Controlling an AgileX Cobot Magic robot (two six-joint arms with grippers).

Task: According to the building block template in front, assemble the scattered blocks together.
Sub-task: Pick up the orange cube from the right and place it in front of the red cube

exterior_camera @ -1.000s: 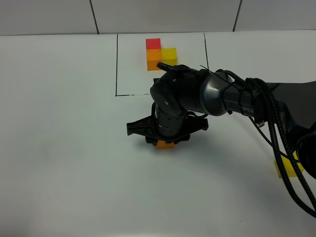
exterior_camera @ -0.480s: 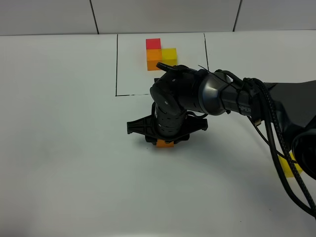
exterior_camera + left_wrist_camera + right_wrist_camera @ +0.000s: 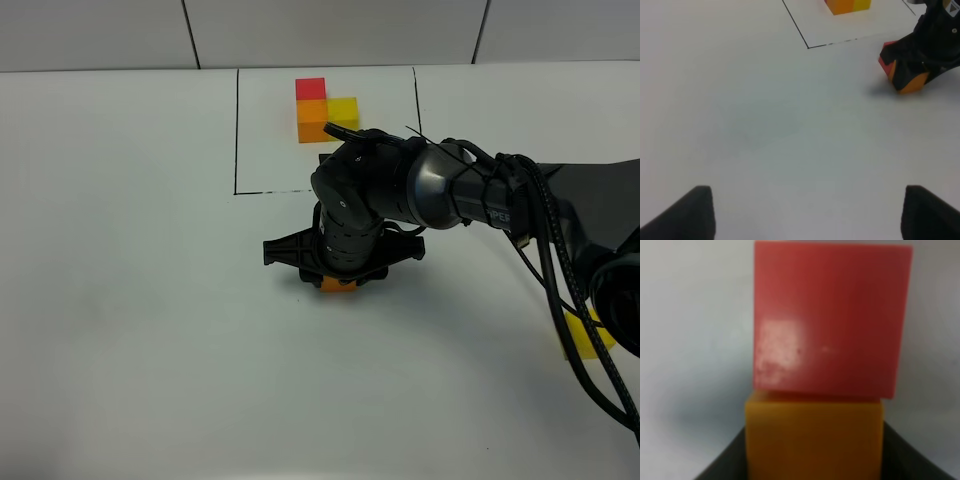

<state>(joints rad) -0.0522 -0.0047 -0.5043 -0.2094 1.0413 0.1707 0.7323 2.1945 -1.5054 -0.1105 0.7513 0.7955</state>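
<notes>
right gripper (image 3: 338, 279): closed tight on the orange block (image 3: 814, 437), fingers pointing down at the middle of the table (image 3: 130, 300), just on the near side of the black-lined rectangle (image 3: 268, 140)
orange block: clamped between the two dark right fingers, low at the table surface, only its near edge showing under the gripper in the high view
red block (image 3: 827, 320): touching one face of the orange block, sides nearly flush with it, not between the fingers; covered by the arm in the high view, one corner peeking out in the left wrist view (image 3: 885, 61)
yellow block (image 3: 585, 338): alone near the right edge of the table, well apart from the other two, partly behind the cables (image 3: 560, 290)
building block template (image 3: 325, 108): red, orange and yellow cubes joined in an l, inside the rectangle at the middle of the far edge; red farthest, orange in front of it, yellow at the orange cube's right
left gripper (image 3: 812, 212): jaws spread wide, nothing between them, over bare table, well apart from every block
</notes>
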